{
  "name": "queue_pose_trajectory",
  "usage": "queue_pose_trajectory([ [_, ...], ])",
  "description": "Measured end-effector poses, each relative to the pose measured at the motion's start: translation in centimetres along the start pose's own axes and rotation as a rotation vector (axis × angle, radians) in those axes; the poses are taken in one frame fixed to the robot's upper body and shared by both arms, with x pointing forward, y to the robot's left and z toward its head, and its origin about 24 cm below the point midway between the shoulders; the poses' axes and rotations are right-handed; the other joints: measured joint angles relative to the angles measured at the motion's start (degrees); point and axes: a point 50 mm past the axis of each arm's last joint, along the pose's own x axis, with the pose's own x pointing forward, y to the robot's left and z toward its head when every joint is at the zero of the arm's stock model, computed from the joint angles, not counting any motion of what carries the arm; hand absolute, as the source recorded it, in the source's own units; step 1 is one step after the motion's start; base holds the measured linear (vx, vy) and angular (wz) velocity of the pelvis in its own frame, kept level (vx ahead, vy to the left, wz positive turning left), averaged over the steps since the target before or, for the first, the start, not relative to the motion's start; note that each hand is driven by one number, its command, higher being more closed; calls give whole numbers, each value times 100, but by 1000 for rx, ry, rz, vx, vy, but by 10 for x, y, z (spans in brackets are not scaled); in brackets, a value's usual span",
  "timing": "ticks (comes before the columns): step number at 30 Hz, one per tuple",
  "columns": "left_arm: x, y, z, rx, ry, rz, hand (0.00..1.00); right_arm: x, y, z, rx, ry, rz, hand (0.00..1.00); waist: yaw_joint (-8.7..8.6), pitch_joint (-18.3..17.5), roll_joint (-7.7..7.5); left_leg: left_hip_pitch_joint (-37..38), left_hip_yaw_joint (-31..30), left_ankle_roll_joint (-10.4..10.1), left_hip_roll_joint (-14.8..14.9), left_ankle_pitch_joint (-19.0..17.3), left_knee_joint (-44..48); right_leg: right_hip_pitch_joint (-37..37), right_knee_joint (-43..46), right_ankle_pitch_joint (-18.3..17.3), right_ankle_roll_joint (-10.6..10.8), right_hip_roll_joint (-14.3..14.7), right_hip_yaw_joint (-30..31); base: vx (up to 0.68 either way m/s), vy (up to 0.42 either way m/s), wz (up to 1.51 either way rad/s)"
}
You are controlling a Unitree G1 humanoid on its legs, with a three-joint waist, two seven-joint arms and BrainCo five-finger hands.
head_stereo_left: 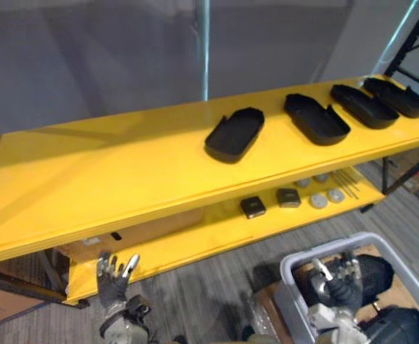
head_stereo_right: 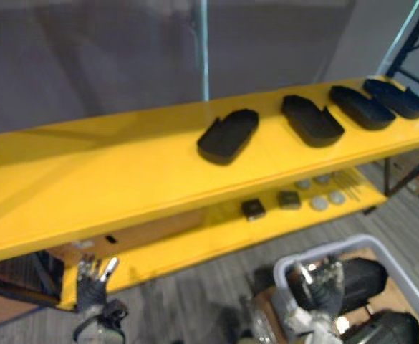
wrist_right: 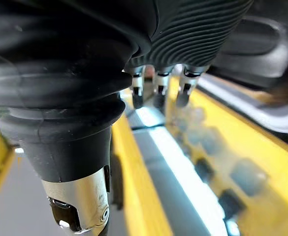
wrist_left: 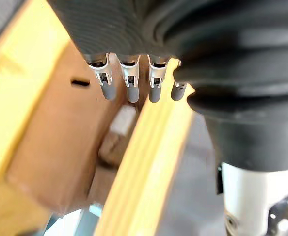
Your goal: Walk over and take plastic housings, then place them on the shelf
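While the rig faces the shelf (head_stereo_left: 123, 172), I see the left hand (head_stereo_left: 112, 278) low on the left, near the lower board's front edge. Its fingers (wrist_left: 130, 87) are straight and loosely spread, with nothing in them.

The top board carries four black housings in a row, all open side up and apart from each other. Housing 1 (head_stereo_left: 234, 134) is near the middle, housing 2 (head_stereo_left: 316, 119) is right of it, then housing 3 (head_stereo_left: 363, 106), and housing 4 (head_stereo_left: 397, 97) is at the far right end.

On the lower board under them are two dark squares (head_stereo_left: 253, 207) and, to their right, a few grey discs (head_stereo_left: 318, 201).

The grey bin (head_stereo_left: 324, 249) is on the floor at lower right, with two more housings lying inside it.

The right hand (head_stereo_left: 338, 281) is over the bin, just beside one of those housings. I can't tell if they touch. Its fingers (wrist_right: 158, 91) are relaxed and not pinching anything, so that hand is empty too.
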Motion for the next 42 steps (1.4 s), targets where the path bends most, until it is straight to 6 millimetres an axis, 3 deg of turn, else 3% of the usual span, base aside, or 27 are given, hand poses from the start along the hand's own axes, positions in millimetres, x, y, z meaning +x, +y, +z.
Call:
queue_pose_trajectory([
  [13, 1, -12, 6, 123, -35, -114, 0, 2, 4, -21, -33, 94, 19, 0, -8, -29, -75, -61, -30, -14, 35, -6, 81, -34, -54, 16, 20, 33, -50, 9, -1, 2],
  [19, 3, -16, 12, 119, -60, -132, 0, 6, 6, -26, -71, 113, 34, 0, -11, -19, -53, -48, 440, -61, 174, -250, 380, -210, 44, 20, 3, 141, 395, -13, 14, -39],
  [21, 4, -20, 12, 119, -61, -142, 0, 7, 5, -26, -79, 111, 36, 0, -21, 73, 16, -60, 537, -97, 311, -457, 712, -227, 258, -134, -69, 212, 438, 19, -22, -36],
  [24, 6, -21, 13, 107, -64, -127, 0, 8, -4, -32, -124, 137, 25, 0, -71, 192, 116, -168, 636, -199, 628, -871, 1533, -634, 1627, -867, -218, 322, 335, 29, -78, -23],
  [25, 7, -17, 14, 101, -65, -107, 0, 7, -6, -34, -129, 141, 20, 0, -50, 240, 35, -273, 741, -192, 707, -912, 2091, -814, 2189, -1202, -427, 271, 187, 19, -197, -26],
  [26, 9, -14, 15, 91, -66, -93, 0, 7, -7, -35, -130, 140, 16, 0, -61, 282, -15, -453, 723, -176, 782, -917, 2625, -828, 2352, -1354, -416, 238, 192, 7, -204, -26],
  [27, 11, -10, 15, 89, -73, -74, 0, 8, -13, -34, -147, 131, 6, 0, -83, 373, 46, -876, 567, 71, 1016, -799, 3703, -805, 2547, -1518, -438, 295, 215, 1, -213, -32],
  [28, 9, -7, 14, 78, -72, -54, 0, 9, -19, -30, -169, 111, -2, 0, -61, 418, 137, -1271, 300, 578, 1153, -466, 4537, -780, 2645, -1608, -538, 431, 329, 32, -169, -43],
  [29, 7, -5, 13, 74, -70, -46, 0, 10, -21, -28, -183, 102, -4, 0, -35, 452, 200, -1411, 164, 732, 1170, -260, 4777, -780, 2652, -1629, -576, 493, 392, 68, -139, -67],
  [30, 5, -2, 12, 63, -69, -29, 0, 13, -24, -23, -204, 72, -4, 0, 15, 465, 240, -1598, -163, 728, 1081, -101, 5068, -786, 2650, -1635, -652, 582, 576, 85, -112, -72],
  [32, 3, 2, 15, 55, -87, -16, 0, 18, -22, -15, -222, 27, 16, 0, 14, 507, 379, -1655, -656, 525, 597, -709, 4631, -832, 2633, -1612, -773, 664, 956, 126, -81, -79],
  [35, -3, -1, 35, 16, -178, -39, 0, 20, -9, -6, -206, -13, 66, 0, 99, 514, 393, -1665, -857, 269, 234, -979, 3558, -764, 2428, -1562, -857, 863, 1478, 157, -7, -88],
  [38, -8, -11, 54, -25, -264, -111, 0, 19, 1, 3, -202, -58, 122, 0, 140, 487, 436, -1629, -836, 141, 264, -858, 2649, -556, 2230, -1525, -785, 1037, 1742, 234, 93, -82],
  [40, -9, -17, 65, -45, -312, -148, 0, 17, 6, 8, -217, -89, 148, 0, 144, 453, 488, -1577, -823, 177, 288, -652, 2175, -489, 2167, -1553, -697, 1121, 1887, 248, 176, -66],
  [41, -10, -20, 72, -35, -345, -183, 0, 18, 11, 14, -216, -117, 165, 0, 159, 417, 503, -1445, -684, -25, 284, -307, 2064, -438, 2145, -1571, -503, 1059, 1840, 286, 208, -57],
  [42, -9, -23, 74, -16, -360, -202, 0, 18, 13, 14, -210, -116, 168, 0, 144, 406, 470, -1360, -658, -2, 227, -318, 1964, -393, 2073, -1497, -379, 946, 1599, 313, 221, -46],
])
